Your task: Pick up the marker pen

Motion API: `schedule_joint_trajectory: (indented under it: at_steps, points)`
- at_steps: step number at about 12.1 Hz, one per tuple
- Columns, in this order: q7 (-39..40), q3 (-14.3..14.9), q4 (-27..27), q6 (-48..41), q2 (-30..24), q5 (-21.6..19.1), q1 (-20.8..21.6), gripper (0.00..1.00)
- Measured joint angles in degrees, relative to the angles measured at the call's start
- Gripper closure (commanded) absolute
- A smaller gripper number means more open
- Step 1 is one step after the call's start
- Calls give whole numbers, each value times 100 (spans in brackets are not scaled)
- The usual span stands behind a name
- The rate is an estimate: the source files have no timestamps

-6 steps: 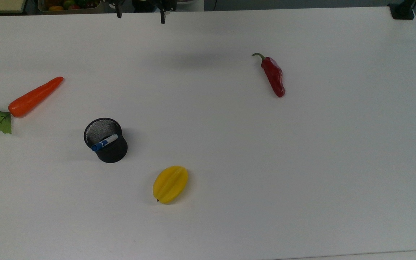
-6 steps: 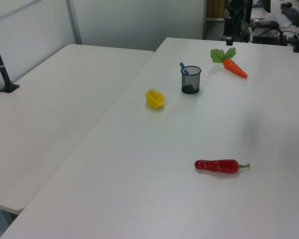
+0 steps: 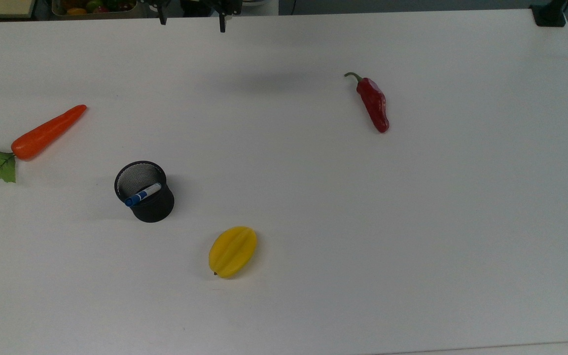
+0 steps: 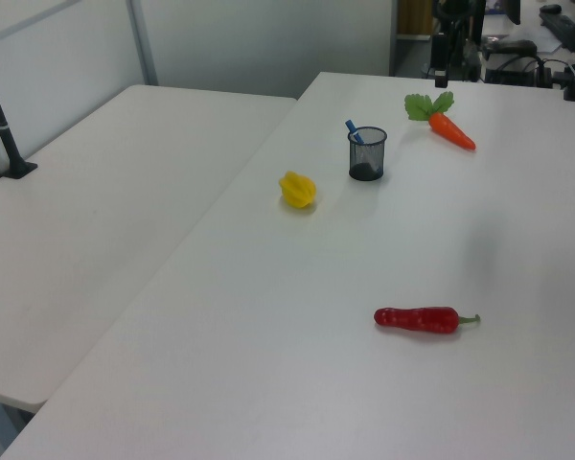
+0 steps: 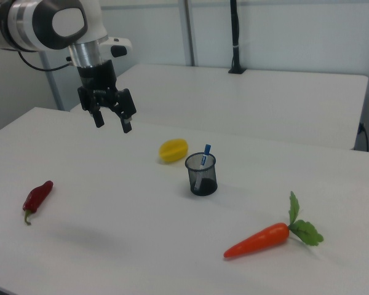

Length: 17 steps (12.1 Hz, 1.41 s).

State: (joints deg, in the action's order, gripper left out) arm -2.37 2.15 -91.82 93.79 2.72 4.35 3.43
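Note:
The marker pen (image 3: 142,194), white with a blue cap, leans cap-up inside a black mesh cup (image 3: 157,209) at the top view's lower left. In the right view the marker pen (image 5: 205,153) sticks out of the cup (image 5: 202,180) near the table's middle. My gripper (image 5: 113,121) hangs open and empty well above the table, to the right view's left of the cup and far from it. In the top view the gripper (image 3: 192,22) sits at the far table edge, fingers spread wide.
An orange carrot (image 3: 47,132) lies at the top view's left, a yellow star fruit (image 3: 232,251) below and right of the cup, a red chilli (image 3: 373,102) at the upper right. A black clamp (image 3: 549,14) sits on the far right corner.

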Motion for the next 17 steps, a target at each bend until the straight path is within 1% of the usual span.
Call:
schedule_joint_trajectory:
  at_steps: [11,12,14,17]
  points:
    - [1,0,-6,0,14,0,-3,0]
    - [1,0,-6,107,37,0,-14,0]
    - [0,6,-8,593,180,0,-99,0]
    - [1,10,-8,1425,499,1,-347,0]
